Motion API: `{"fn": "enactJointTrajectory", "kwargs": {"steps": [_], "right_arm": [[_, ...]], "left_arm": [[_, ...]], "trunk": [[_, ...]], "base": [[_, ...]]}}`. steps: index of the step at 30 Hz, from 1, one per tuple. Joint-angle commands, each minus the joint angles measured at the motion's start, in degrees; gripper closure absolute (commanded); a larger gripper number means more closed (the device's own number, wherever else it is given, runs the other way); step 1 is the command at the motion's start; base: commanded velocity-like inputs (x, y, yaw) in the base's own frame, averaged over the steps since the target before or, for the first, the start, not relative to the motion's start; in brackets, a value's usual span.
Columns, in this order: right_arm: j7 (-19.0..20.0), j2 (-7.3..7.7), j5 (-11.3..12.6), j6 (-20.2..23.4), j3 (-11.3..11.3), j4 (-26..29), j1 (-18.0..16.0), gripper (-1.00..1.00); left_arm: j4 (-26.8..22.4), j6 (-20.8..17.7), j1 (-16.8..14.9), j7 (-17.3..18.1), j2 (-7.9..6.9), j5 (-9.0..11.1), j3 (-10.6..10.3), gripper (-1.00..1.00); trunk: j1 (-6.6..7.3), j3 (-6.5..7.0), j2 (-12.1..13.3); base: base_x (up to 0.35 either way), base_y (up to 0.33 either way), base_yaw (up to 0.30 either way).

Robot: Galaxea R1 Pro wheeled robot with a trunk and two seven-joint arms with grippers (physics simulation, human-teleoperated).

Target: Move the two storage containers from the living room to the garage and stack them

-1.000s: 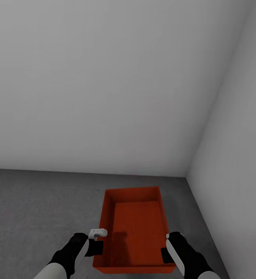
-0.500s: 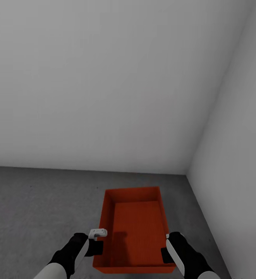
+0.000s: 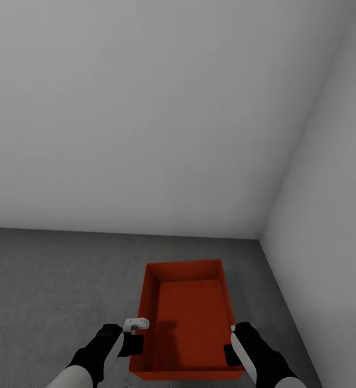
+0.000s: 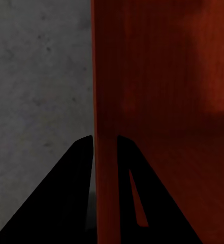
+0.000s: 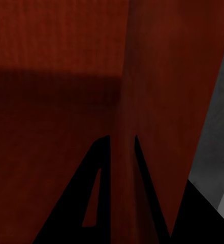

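Since a second ago, a slight camera shift only: floor-wall seam a touch higher in the head view, bin and both grippers holding the same pose as before. Red-orange storage container (image 3: 187, 318) set low and centre in the head view, open top up, long axis running away from the robot, far end close to the corner of the room. Inside, a ribbed orange bottom, lighter than the inner walls. Whether one bin or two nested, impossible to tell. Gripped on both long sides near the robot's end: left gripper (image 3: 136, 335) at the left wall, right gripper (image 3: 232, 345) at the right wall. In the left wrist view, two dark fingers (image 4: 71, 198) closed narrowly astride the thin upright wall of the bin (image 4: 162, 101), one outside over the concrete, one inside. In the right wrist view, the same narrow pinch (image 5: 123, 147) on the opposite wall (image 5: 157, 91), fingers (image 5: 99, 188) one on each face. Below and around, dark grey speckled floor (image 3: 48, 291), also seen past the wall in the left wrist view (image 4: 35, 76). Beyond, plain pale wall (image 3: 145, 108) ahead and a second pale wall (image 3: 328, 215) to the right, meeting in a corner just past the bin. Black forearms with white cuffs reaching in from the lower edge of the head view.
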State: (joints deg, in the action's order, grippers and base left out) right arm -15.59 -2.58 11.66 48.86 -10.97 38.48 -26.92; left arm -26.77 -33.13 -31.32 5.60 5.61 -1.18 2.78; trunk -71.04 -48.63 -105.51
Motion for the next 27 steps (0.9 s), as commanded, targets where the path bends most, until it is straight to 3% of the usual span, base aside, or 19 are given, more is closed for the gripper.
{"fn": "enactJointTrajectory", "kwargs": {"steps": [1, 27], "right_arm": [[-0.2, -0.85, 3.7, -0.5, -0.1, 0.1, -0.1, 1.00], [-0.2, -0.85, 3.7, -0.5, -0.1, 0.1, -0.1, 1.00]], "left_arm": [[-0.1, -0.4, 0.0, 0.1, 0.10, 0.6, -0.1, 1.00], [-0.1, -0.4, 0.0, 0.1, 0.11, 0.6, -0.1, 1.00]], "trunk": [[0.01, -0.14, 0.0], [0.01, -2.54, 0.0]], "base": [[0.000, 0.000, 0.000], [0.000, 0.000, 0.000]]}}
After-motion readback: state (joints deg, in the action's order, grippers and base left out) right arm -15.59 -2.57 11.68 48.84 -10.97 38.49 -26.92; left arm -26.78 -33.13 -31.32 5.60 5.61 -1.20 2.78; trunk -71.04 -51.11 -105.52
